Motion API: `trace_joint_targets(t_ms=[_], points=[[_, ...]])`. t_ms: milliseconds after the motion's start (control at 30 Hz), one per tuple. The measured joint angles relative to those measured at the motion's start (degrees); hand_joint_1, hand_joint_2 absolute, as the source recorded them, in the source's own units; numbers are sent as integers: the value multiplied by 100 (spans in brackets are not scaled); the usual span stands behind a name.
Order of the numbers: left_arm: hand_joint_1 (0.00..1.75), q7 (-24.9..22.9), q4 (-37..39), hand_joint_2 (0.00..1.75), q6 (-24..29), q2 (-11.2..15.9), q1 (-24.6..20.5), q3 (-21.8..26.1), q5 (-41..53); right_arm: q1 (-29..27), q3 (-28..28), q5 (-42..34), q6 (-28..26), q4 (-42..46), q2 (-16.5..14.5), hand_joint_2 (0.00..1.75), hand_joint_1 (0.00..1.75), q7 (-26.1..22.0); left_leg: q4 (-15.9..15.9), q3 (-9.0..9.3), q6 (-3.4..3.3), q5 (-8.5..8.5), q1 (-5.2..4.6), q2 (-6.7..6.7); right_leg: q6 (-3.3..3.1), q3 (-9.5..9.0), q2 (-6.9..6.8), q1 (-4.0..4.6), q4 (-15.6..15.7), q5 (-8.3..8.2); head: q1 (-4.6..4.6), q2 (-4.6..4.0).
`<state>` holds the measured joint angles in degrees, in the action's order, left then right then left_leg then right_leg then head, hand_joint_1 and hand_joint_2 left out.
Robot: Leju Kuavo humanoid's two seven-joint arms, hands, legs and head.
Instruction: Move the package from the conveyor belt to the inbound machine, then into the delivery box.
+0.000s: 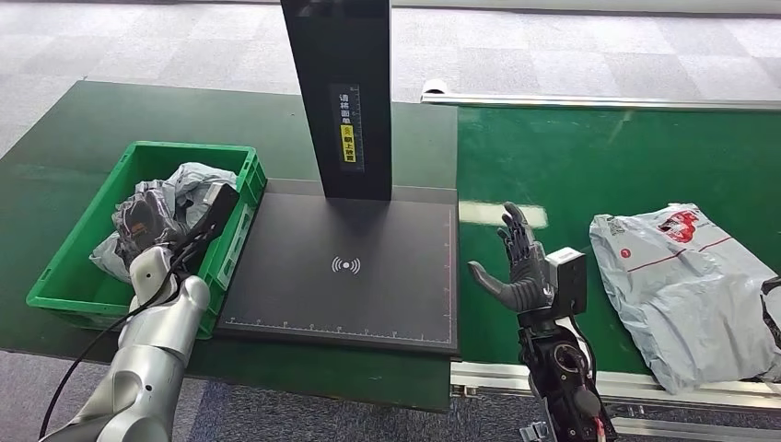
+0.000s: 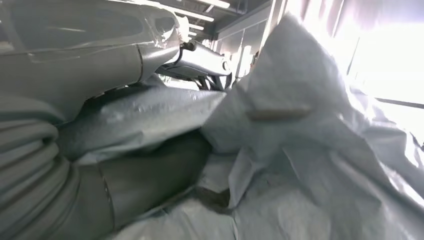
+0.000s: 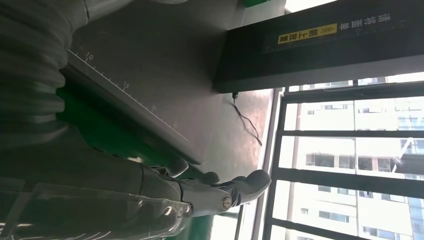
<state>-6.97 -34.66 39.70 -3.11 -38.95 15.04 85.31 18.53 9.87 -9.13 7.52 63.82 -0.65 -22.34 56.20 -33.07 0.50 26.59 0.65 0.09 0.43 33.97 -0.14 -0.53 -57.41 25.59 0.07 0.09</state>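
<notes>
Head view is showing the left hand (image 1: 152, 267) reaching into the green plastic crate (image 1: 238, 241) among crumpled grey plastic packages (image 1: 189, 189); whether it is grasping one I cannot tell. The right hand (image 1: 518, 262) is hovering released, fingers spread, over the green conveyor belt (image 1: 571, 157), beside the black scanner platform (image 1: 345, 267). Another grey plastic mailer bag (image 1: 686, 290) is lying on the belt.

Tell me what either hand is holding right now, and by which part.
The right hand holds nothing, fingers spread. The left hand is down among the crumpled grey plastic packages in the green plastic crate; whether it grips one cannot be told.
</notes>
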Motion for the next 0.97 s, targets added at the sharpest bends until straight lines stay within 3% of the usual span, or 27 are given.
trace_joint_targets(t_ms=[300,367,433,500,567,633,767,967], points=[[0,329,-64,175,35,111,71,-42,-428,80,30,-20,9,0,6,175,0,34,0,1,0,-2,1,-1,0,-2,0,1,0,0,0,0],[0,716,-306,175,36,96,159,-16,-626,86,38,-47,9,0,8,175,0,48,0,1,0,-1,1,0,0,-1,0,1,0,0,0,0],[0,1606,-793,87,37,5,285,124,-937,86,41,-128,9,-1,9,175,0,72,0,0,0,-1,0,1,0,1,0,0,0,0,0,0],[0,2859,-1339,0,40,-188,356,445,-1373,89,45,-242,12,-7,9,175,0,103,1,-1,0,-1,0,-1,0,1,0,0,0,0,1,0],[0,3977,-1831,0,44,-441,377,837,-1982,102,64,-347,52,-28,11,175,0,140,1,-2,0,0,-1,1,0,1,0,-1,0,0,0,0],[0,4527,-2287,0,46,-686,423,1048,-2651,115,99,-399,119,-67,23,175,0,137,1,-1,-1,1,-1,2,0,1,1,-1,1,0,-1,0],[0,4687,-3039,0,46,-1044,570,1025,-3357,134,171,-358,149,-147,58,175,0,48,0,0,-1,1,0,-4,0,-2,-4,-1,2,0,-2,0],[0,4712,-3509,0,45,-1269,664,984,-3434,150,198,-352,146,-218,85,175,0,29,0,2,-1,0,0,-2,-1,-3,-2,0,1,-1,-1,0]])
